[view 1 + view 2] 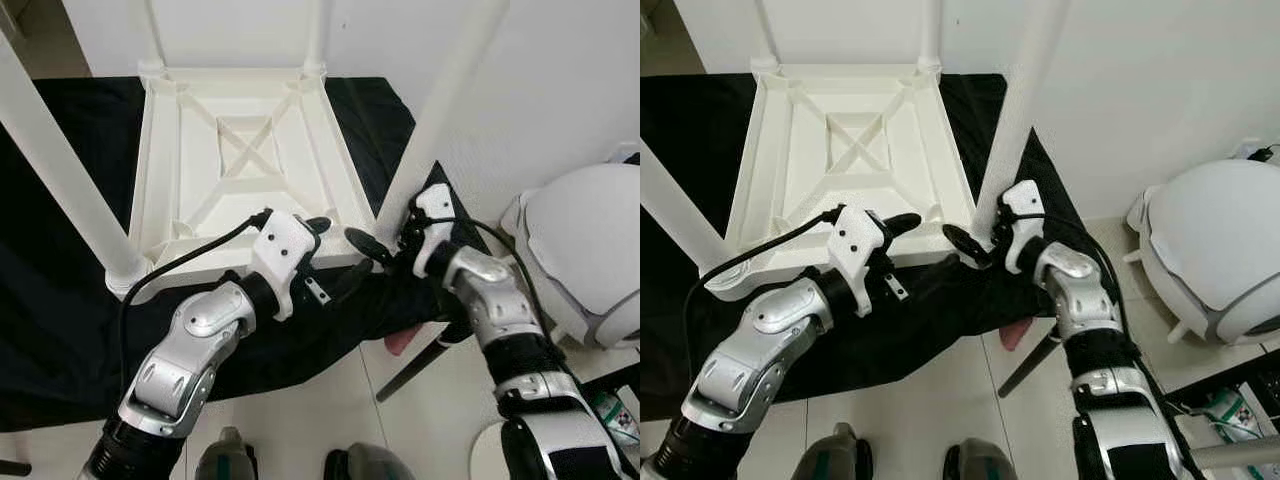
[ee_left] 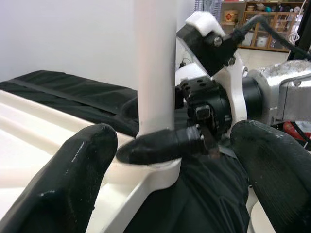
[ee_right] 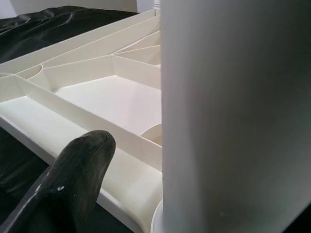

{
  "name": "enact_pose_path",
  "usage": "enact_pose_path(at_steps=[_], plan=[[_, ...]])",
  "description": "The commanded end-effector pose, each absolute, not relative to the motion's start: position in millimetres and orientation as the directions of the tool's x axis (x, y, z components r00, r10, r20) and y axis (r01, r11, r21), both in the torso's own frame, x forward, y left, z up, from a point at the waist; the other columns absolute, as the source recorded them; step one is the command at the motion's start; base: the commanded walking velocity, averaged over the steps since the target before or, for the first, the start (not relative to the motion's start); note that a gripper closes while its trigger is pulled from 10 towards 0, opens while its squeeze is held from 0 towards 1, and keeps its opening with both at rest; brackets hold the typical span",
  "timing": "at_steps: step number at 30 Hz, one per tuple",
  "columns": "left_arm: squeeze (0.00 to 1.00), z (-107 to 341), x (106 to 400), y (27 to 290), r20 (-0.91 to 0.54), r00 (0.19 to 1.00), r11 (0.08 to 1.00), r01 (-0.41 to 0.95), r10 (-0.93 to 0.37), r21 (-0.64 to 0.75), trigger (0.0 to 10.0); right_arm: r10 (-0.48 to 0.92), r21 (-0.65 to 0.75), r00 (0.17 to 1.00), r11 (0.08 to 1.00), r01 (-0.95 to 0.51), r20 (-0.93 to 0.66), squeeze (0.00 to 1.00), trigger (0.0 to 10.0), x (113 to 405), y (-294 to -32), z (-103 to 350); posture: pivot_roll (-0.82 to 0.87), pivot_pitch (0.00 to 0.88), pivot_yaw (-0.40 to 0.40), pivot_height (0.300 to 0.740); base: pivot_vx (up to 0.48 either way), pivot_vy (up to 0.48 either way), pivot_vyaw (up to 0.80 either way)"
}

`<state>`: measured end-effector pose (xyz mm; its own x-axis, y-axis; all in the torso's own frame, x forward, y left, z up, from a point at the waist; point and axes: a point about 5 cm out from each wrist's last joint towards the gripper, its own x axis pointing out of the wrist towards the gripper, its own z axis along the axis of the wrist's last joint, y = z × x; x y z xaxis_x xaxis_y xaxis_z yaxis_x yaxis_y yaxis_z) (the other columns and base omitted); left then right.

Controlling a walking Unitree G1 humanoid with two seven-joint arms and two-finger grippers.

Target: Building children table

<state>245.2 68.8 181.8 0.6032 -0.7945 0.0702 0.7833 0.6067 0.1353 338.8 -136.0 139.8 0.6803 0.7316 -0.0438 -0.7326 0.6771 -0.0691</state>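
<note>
A white children's table lies upside down on a black cloth, its legs standing up. My right gripper is at the base of the near right leg, open around it. One of its fingers reaches across the front of the leg, and the other is hidden behind it. My left gripper hovers just left of that corner at the table's near edge. It is open, its two fingers spread wide on either side of the leg's socket, holding nothing. The near left leg rises at the left.
A white domed appliance stands on the floor to the right. A dark slanted rod and a pink object lie under the cloth's near right corner. A white wall stands behind the table.
</note>
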Motion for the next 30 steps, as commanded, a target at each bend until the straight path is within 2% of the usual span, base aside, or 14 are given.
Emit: enact_pose_path(at_steps=[1, 3, 4, 5, 18, 19, 20, 21, 22, 25, 30], plan=[[0.0, 182, 246, 68, 0.07, 0.594, 0.597, 0.788, -0.801, 0.148, 10.0, 0.754, -0.072, 0.654, 0.65, -0.757, -0.069, 0.0, 10.0, 339, -129, 137, 0.01, 0.0, -0.044, 0.74, 0.0, 0.0, 0.0], [0.0, 182, 246, 69, 0.071, 0.595, 0.598, 0.787, -0.801, 0.149, 10.0, 0.758, -0.067, 0.648, 0.644, -0.762, -0.076, 0.0, 10.0, 339, -128, 135, 0.01, 0.0, -0.044, 0.74, 0.0, 0.0, 0.0], [0.0, 183, 246, 69, 0.071, 0.596, 0.6, 0.786, -0.8, 0.151, 10.0, 0.765, -0.054, 0.639, 0.637, -0.769, -0.083, 0.0, 2.4, 339, -129, 133, 0.01, 0.0, -0.043, 0.74, 0.0, 0.0, 0.0], [0.0, 182, 245, 69, 0.07, 0.598, 0.601, 0.785, -0.799, 0.151, 10.0, 0.765, -0.046, 0.636, 0.635, -0.771, -0.095, 0.0, 0.0, 338, -131, 130, 0.01, 0.0, -0.042, 0.74, 0.0, 0.0, 0.0], [0.0, 178, 241, 70, 0.053, 0.597, 0.598, 0.79, -0.801, 0.137, 10.0, 0.768, -0.039, 0.623, 0.625, -0.78, -0.148, 0.0, 0.0, 325, -139, 108, 0.01, 0.0, -0.052, 0.74, 0.0, 0.0, 0.0], [0.0, 176, 239, 69, 0.048, 0.594, 0.594, 0.793, -0.803, 0.133, 10.0, 0.742, -0.047, 0.657, 0.658, -0.752, -0.134, 0.0, 0.0, 326, -139, 109, 0.01, 0.0, -0.057, 0.74, 0.0, 0.0, 0.0], [0.0, 176, 239, 69, 0.048, 0.594, 0.594, 0.793, -0.803, 0.133, 10.0, 0.742, -0.047, 0.657, 0.658, -0.752, -0.134, 0.0, 0.0, 326, -139, 109, 0.01, 0.0, -0.057, 0.74, 0.0, 0.0, 0.0], [0.0, 175, 238, 68, 0.045, 0.591, 0.591, 0.796, -0.805, 0.132, 10.0, 0.689, -0.049, 0.715, 0.715, -0.697, -0.114, 0.0, 10.0, 329, -139, 111, 0.01, 0.0, -0.057, 0.74, 0.0, 0.0, 0.0], [0.0, 175, 238, 68, 0.045, 0.591, 0.591, 0.796, -0.805, 0.132, 10.0, 0.689, -0.049, 0.715, 0.715, -0.697, -0.114, 0.0, 10.0, 329, -139, 111, 0.01, 0.0, -0.057, 0.74, 0.0, 0.0, 0.0], [0.0, 174, 239, 67, 0.045, 0.591, 0.591, 0.796, -0.806, 0.131, 10.0, 0.54, 0.013, 0.841, 0.842, -0.54, -0.042, 0.0, 10.0, 330, -137, 115, 0.01, 0.0, -0.066, 0.74, 0.0, 0.0, 0.0], [0.0, 174, 239, 67, 0.046, 0.592, 0.592, 0.795, -0.805, 0.131, 10.0, 0.456, 0.052, 0.89, 0.889, -0.454, -0.025, 0.0, 10.0, 328, -132, 116, 0.01, 0.0, -0.069, 0.74, 0.0, 0.0, 0.0]])
